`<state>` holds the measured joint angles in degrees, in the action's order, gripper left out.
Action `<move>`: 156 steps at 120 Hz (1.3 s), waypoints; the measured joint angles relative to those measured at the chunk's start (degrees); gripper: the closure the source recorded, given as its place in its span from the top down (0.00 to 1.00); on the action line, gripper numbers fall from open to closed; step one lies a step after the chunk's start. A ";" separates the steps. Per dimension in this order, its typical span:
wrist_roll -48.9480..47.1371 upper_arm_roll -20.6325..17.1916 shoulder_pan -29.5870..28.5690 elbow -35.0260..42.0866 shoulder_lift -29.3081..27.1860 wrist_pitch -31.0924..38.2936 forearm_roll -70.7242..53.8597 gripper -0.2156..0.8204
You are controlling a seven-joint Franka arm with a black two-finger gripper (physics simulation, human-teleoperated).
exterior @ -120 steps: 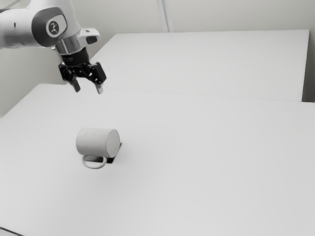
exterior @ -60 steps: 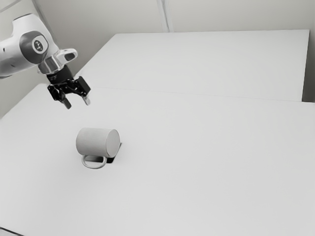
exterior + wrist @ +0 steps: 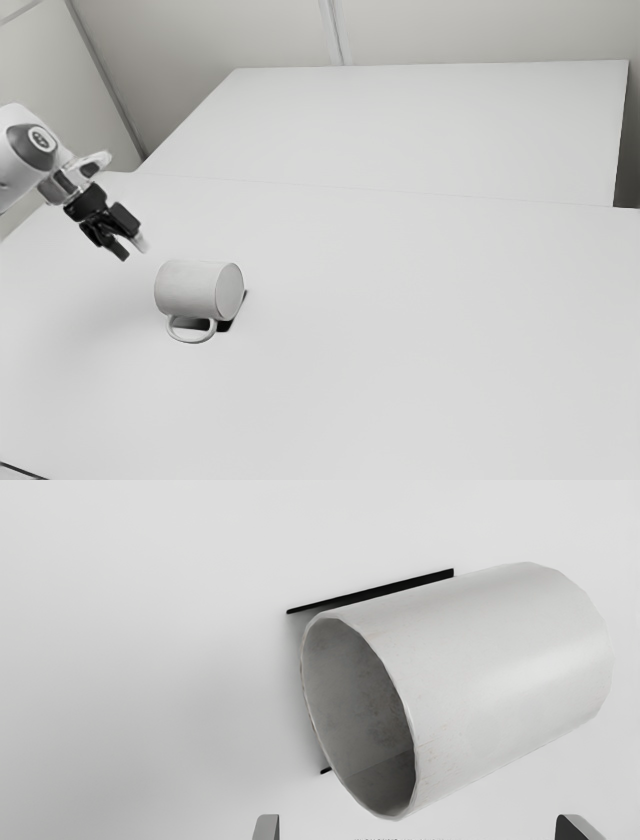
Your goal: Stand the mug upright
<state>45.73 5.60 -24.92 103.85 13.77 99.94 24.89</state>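
The black gripper (image 3: 129, 249) hangs above the table toward the exterior view's left, up and to the left of the mug there, with a gap between them. A white mug (image 3: 190, 289) lies on its side, its handle pointing toward the exterior view's bottom edge and its flat base facing that view's right. In the wrist view the mug (image 3: 490, 670) shows its open mouth, turned partly toward the hand; the handle is hidden there. Wide apart stand the fingers of the gripper (image 3: 417, 830), with nothing held between them.
A dark flat patch (image 3: 225, 325) lies under the mug on the white table (image 3: 420, 340). Behind the table, another white surface (image 3: 420, 130) extends toward the wall.
My gripper has swung toward the exterior view's left and come down, from high above the table to a lower spot near the mug's mouth side. The mug has not moved.
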 joint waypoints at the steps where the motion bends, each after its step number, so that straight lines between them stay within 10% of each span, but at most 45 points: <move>1: 0.38 -0.01 -0.12 0.00 0.12 -0.15 0.21 0.79; 93: 15.66 0.16 -2.49 2.53 7.74 -11.65 19.61 0.79; 156: 14.68 0.09 -2.55 3.16 7.71 -20.43 21.38 0.12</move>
<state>60.41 5.69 -27.46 107.01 21.48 79.51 46.27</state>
